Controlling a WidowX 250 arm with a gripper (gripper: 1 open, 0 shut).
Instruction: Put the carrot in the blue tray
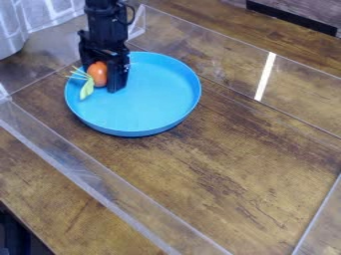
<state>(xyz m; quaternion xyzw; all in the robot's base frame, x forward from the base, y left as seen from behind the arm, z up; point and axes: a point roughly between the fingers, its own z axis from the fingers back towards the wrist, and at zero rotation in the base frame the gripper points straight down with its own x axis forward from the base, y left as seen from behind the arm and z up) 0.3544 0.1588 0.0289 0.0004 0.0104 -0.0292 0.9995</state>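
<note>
A round bright blue tray (154,110) lies on the wooden table at the upper left. The carrot (96,73), orange with a green top sticking out to the left, lies inside the tray near its left rim. My black gripper (103,76) points straight down over the carrot. Its jaws stand open, one finger on each side of the carrot, and the tips reach down to the tray floor. The carrot's right part is hidden by the fingers.
A clear plastic barrier (80,174) runs across the table in front of the tray, and another clear wall (266,75) with a bright glare stripe stands to the right. A pale object (11,35) sits at the left edge.
</note>
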